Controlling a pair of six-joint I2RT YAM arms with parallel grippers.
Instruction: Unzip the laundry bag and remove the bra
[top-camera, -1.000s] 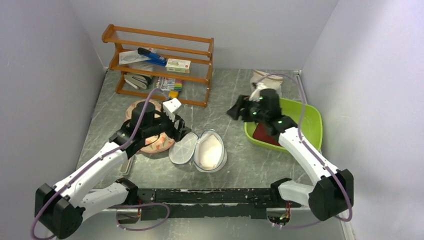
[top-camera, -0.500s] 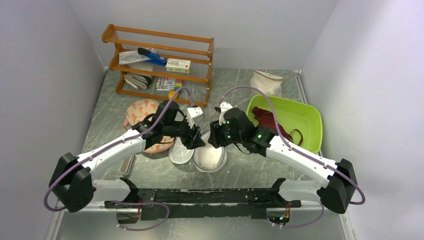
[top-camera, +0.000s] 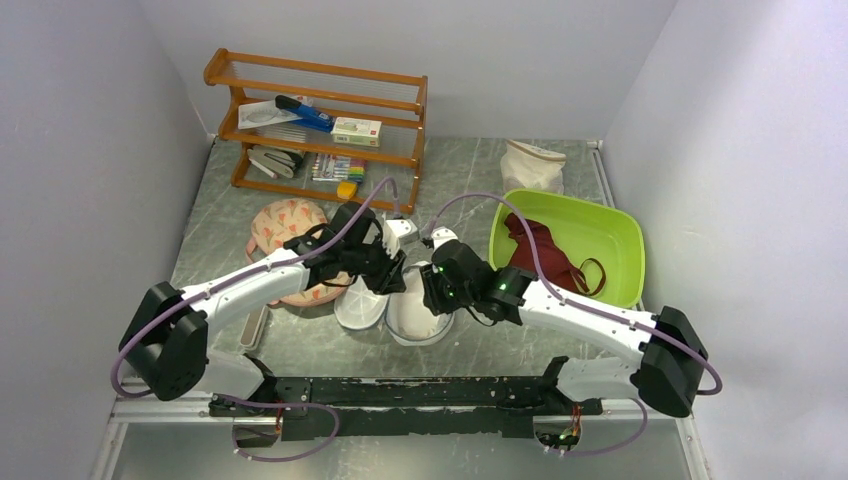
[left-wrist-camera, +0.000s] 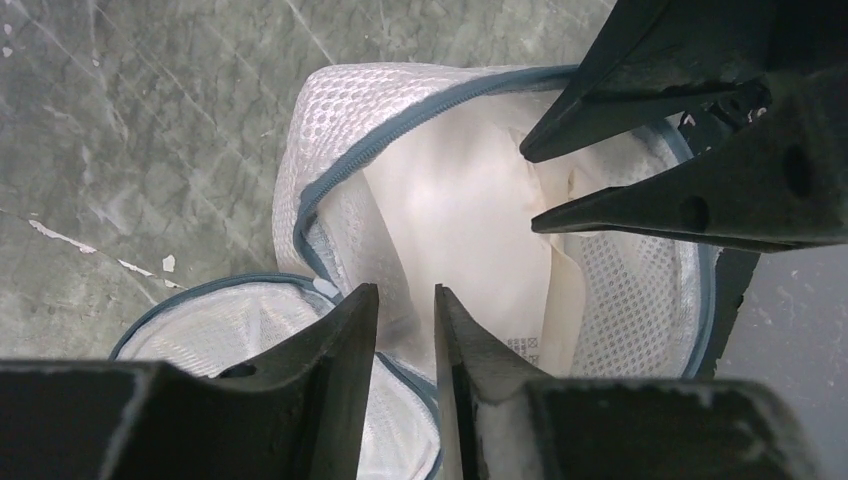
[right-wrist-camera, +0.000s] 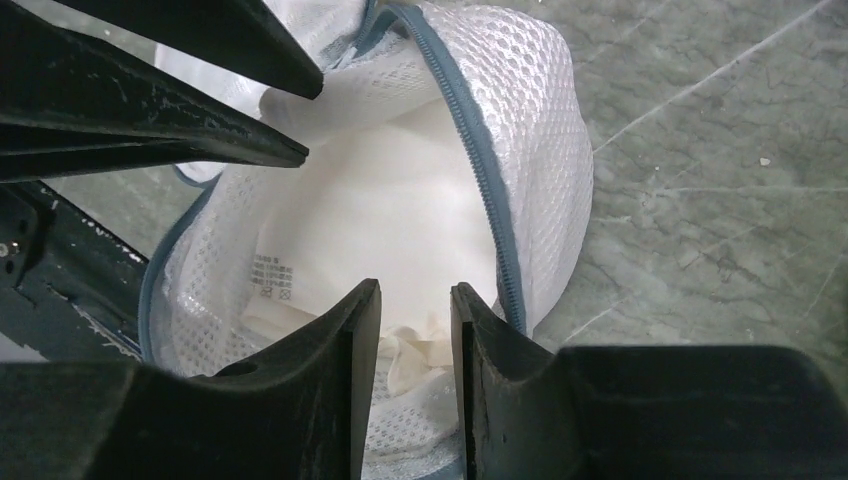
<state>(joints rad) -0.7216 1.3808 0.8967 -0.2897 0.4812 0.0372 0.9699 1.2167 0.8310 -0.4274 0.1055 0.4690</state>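
The laundry bag (top-camera: 362, 310) lies unzipped at the table's middle, its two white mesh halves spread apart. The deeper half (left-wrist-camera: 330, 110) (right-wrist-camera: 540, 130) has a grey-blue zipper rim and holds a cream lining with a care label. My left gripper (top-camera: 397, 278) (left-wrist-camera: 407, 292) hangs over the hinge side, jaws narrowly parted, nothing between them. My right gripper (top-camera: 428, 290) (right-wrist-camera: 416, 288) faces it over the same half, also narrowly open and empty. The maroon bra (top-camera: 540, 255) lies apart in the green tub (top-camera: 600, 215).
A wooden rack (top-camera: 320, 120) with stationery stands at the back left. A peach floral padded item (top-camera: 280, 225) lies under my left forearm. A cream cloth sack (top-camera: 532, 163) sits behind the tub. Walls close in on three sides.
Both arms have swung inward from the floral item and the tub to meet over the open bag. Both pairs of jaws have narrowed.
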